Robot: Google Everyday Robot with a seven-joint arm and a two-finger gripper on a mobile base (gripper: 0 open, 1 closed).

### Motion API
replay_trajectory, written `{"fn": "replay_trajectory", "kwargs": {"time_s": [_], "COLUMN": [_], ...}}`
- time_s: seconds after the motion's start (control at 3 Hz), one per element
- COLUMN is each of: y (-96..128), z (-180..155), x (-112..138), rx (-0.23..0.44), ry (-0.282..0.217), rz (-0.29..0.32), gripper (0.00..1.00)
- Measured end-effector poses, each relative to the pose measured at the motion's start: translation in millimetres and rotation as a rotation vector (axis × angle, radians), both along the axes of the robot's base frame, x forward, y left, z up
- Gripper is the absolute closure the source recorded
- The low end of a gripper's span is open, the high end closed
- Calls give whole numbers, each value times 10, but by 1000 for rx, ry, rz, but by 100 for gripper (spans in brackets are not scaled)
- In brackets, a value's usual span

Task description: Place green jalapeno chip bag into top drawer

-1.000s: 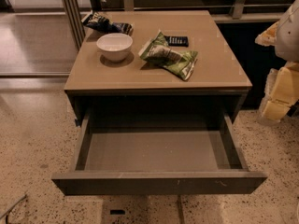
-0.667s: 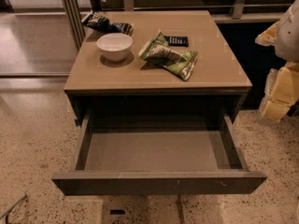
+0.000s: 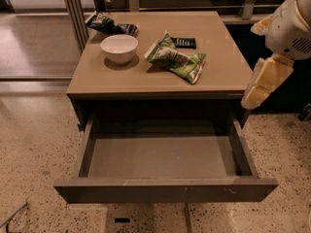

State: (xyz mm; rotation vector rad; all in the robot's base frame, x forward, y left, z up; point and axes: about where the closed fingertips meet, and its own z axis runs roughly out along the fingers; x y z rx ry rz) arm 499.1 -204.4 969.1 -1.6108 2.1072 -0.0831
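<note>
The green jalapeno chip bag (image 3: 176, 58) lies flat on the tan table top (image 3: 146, 76), right of centre and beside a white bowl (image 3: 119, 47). The top drawer (image 3: 165, 188) is pulled fully open below the table, and its inside is empty. My gripper (image 3: 265, 84), cream-coloured under the white arm (image 3: 291, 28), hangs at the table's right edge. It is to the right of the bag, apart from it and above the drawer's right side. It holds nothing that I can see.
A dark blue and black snack bag (image 3: 111, 25) lies at the back left of the table. A small black object (image 3: 184, 42) lies behind the green bag. Metal posts (image 3: 73, 8) stand at the left. The floor is speckled (image 3: 29, 144).
My arm and gripper have moved left, closer to the table's right edge. The bag, bowl and drawer have not moved.
</note>
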Motion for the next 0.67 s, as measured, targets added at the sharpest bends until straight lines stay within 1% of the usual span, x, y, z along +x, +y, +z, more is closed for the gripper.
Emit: {"fn": "replay_trajectory", "kwargs": {"time_s": [0.33, 0.67], "y": [157, 374], "z": [40, 96], "x": [608, 1141], "rx": [120, 254], "ry": [-96, -178], "rz": [-10, 5], "gripper": [0, 0]}}
